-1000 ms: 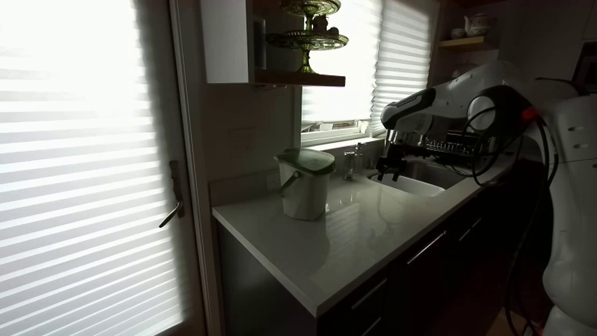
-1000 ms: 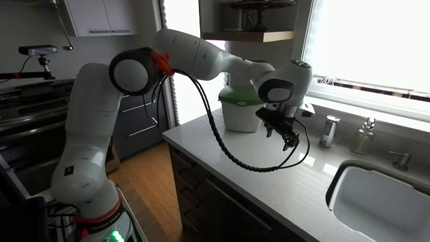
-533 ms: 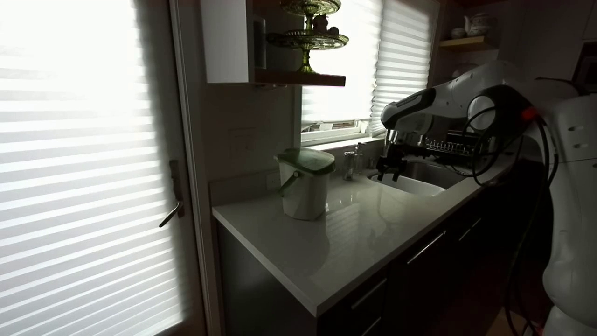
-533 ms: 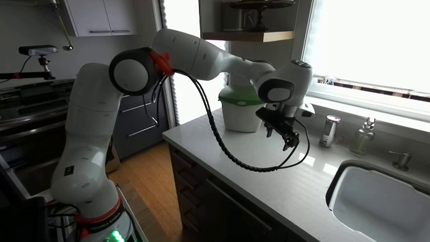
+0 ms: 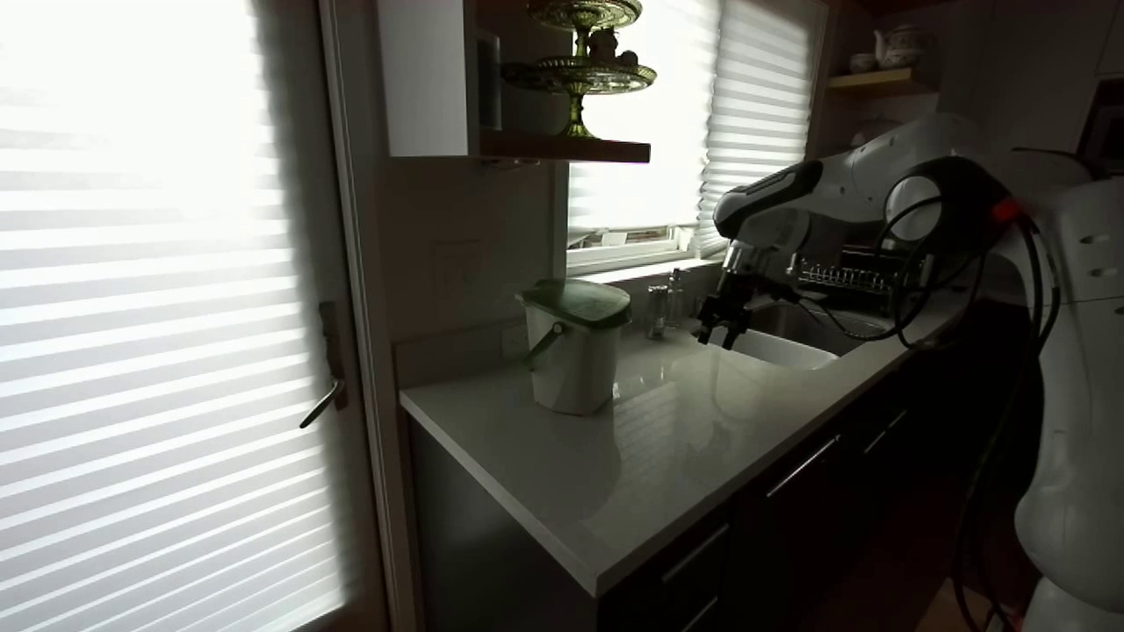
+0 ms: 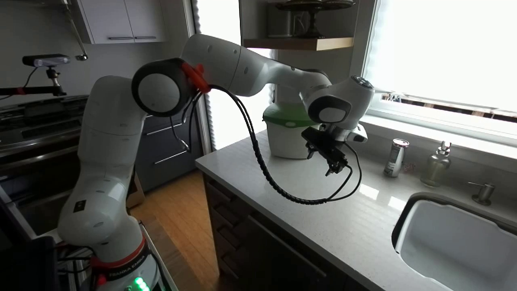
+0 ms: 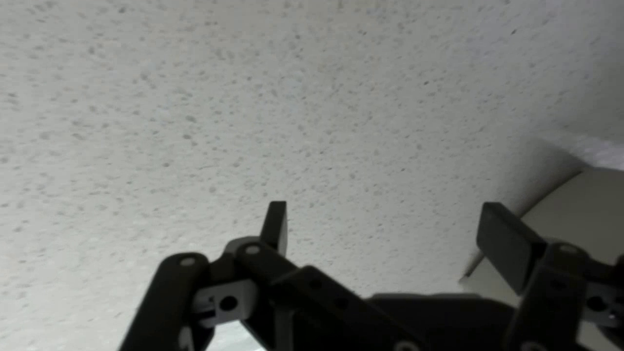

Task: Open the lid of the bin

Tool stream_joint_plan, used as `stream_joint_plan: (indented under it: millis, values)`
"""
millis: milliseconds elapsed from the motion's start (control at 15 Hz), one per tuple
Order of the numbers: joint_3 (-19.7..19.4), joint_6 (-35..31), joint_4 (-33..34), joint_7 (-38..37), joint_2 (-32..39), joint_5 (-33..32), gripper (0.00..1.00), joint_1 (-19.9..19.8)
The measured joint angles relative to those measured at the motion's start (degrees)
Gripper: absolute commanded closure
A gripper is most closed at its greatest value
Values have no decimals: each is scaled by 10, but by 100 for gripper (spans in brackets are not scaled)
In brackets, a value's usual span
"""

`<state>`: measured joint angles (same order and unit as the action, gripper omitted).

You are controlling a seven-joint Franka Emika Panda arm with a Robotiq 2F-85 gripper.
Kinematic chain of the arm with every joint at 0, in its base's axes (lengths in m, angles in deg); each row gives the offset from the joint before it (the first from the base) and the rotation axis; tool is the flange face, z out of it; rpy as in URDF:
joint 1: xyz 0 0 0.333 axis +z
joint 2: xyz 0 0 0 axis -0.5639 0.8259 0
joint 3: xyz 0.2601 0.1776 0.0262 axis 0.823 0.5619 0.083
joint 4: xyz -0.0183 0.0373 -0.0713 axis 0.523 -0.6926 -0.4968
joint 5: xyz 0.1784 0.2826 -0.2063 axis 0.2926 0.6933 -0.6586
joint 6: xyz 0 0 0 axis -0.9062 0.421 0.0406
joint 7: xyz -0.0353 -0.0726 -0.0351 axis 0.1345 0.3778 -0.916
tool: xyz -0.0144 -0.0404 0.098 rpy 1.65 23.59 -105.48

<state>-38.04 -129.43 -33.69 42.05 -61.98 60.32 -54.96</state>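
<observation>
The bin [image 5: 572, 373] is a pale white tub on the counter, with a handle on its side. It also shows in an exterior view [image 6: 288, 139], partly behind the arm. Its green lid [image 5: 587, 301] lies shut on top; the lid also shows in an exterior view [image 6: 287, 115]. In the wrist view, a pale part of the bin [image 7: 580, 214] shows at the lower right, behind one finger; the lid is out of view there. My gripper [image 5: 716, 341] is open and empty, tilted, above the counter between bin and sink. Its fingers [image 7: 385, 219] are wide apart and touch nothing.
A can [image 6: 396, 157] and a soap bottle [image 6: 436, 165] stand by the window wall. A sink with a white basin [image 6: 460, 242] is set in the counter [image 6: 343, 226]. A wooden shelf [image 5: 566, 147] hangs above the bin. A cable [image 6: 278, 190] loops below the arm.
My gripper has tilted and moved a little toward the bin in both exterior views. The bin and its lid have not moved. The gripper stays open.
</observation>
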Motion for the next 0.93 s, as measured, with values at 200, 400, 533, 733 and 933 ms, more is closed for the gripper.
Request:
stream_joint_plan:
  millis: [200,400,533,733,933]
  values:
    - [14,74,0,60,-2,42,0,-19]
    - [16,149,1,128,-4,87,0,-43]
    - [16,182,-2,156,-6,136,0,-55]
    - [16,200,-21,157,-11,229,0,-56]
    - [16,182,-50,145,-16,315,0,-43]
